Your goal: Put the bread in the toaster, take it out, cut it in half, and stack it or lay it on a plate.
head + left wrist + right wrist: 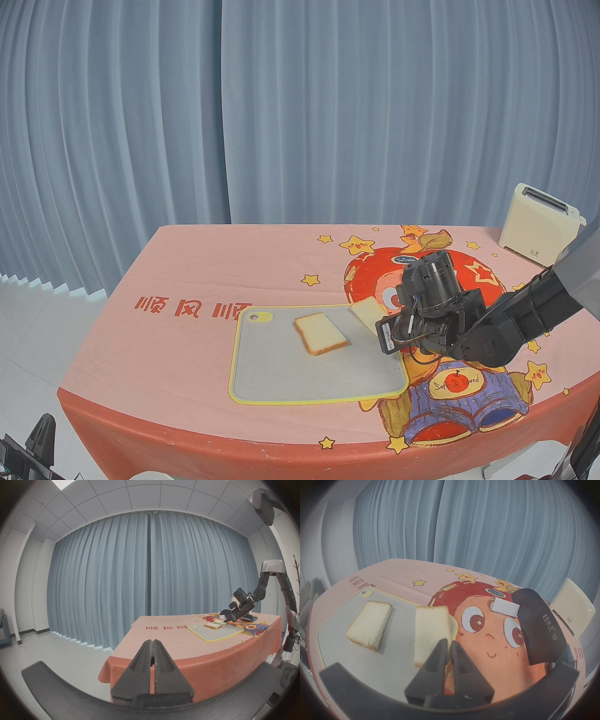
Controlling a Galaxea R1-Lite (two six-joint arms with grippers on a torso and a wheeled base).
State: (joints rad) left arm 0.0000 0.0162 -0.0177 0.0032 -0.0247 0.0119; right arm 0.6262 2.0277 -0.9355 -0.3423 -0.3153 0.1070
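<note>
Here the right tool pinches one bread half at the cutting board's far right corner; the left tool is clenched, empty.

Lighting's bright and even, pretty soft overall, no harsh glare anywhere. There's a lit ceiling panel in the left wrist view, so light comes from overhead. Shadows are faint: the bread slice on the board drops just a thin dark rim along one side. Fisheye warp is heavy. In the head view the curtain folds bow out toward 9 and 3 o'clock, and both wrist views go black round the rim.
</note>
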